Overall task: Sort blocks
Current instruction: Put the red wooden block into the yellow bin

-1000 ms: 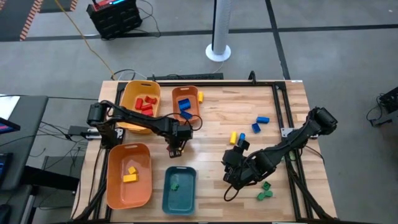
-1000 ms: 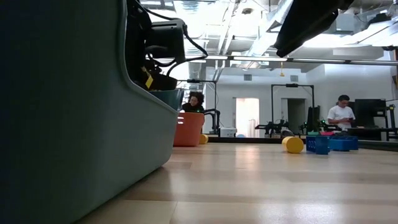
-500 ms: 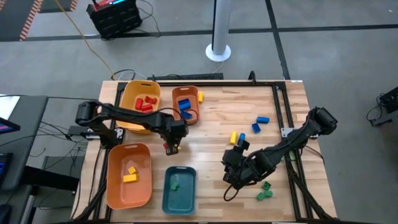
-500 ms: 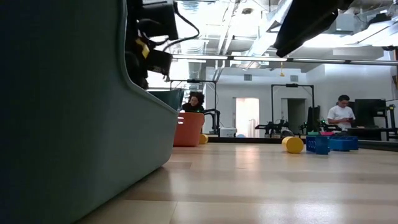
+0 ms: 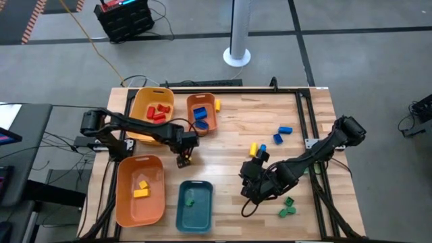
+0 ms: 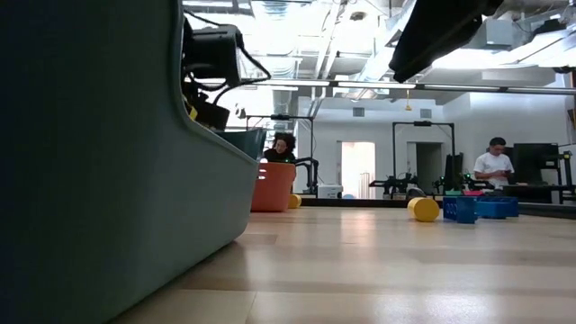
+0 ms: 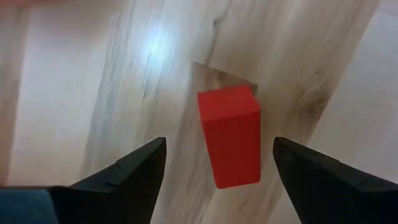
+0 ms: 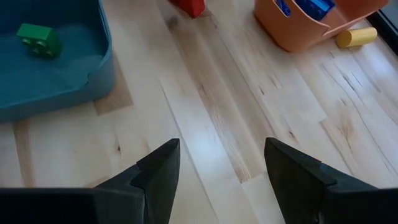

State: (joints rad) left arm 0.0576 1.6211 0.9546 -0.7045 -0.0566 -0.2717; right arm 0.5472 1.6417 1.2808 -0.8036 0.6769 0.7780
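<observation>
Pale wooden planks make up the table point(image 5: 229, 121), which stands on a grey floor with a white pole base behind it. On those planks, between the trays, lies a red block point(image 7: 229, 137), seen from the left wrist view directly between the fingers point(image 7: 127, 177) of the left end effector point(image 5: 183, 159); the fingers are spread wide on either side of it and do not touch it. More red blocks point(image 5: 158, 112) sit in the yellow tray point(image 5: 140, 101) at the far left, blue blocks point(image 5: 200, 119) in the small orange tray point(image 5: 191, 103) beside it, yellow blocks point(image 5: 141, 190) in the large orange tray point(image 5: 125, 202) at the near left, and one green block point(image 5: 191, 200) in the teal tray point(image 5: 182, 216). A yellow cylinder point(image 5: 218, 105) lies just outside the small orange tray. Loose blue blocks point(image 5: 282, 131) and a yellow block point(image 5: 253, 148) lie right of centre, green blocks point(image 5: 287, 208) near the front right. The right end effector point(image 5: 247, 191) hangs above bare wood right of the teal tray, fingers apart and holding nothing. In the low view, the teal tray's wall blocks the left half, and two people show far back in the room.

A second ago the left end effector was nearly pressed together and sat a little farther right; it has since opened most of the way. The right arm has not moved.
</observation>
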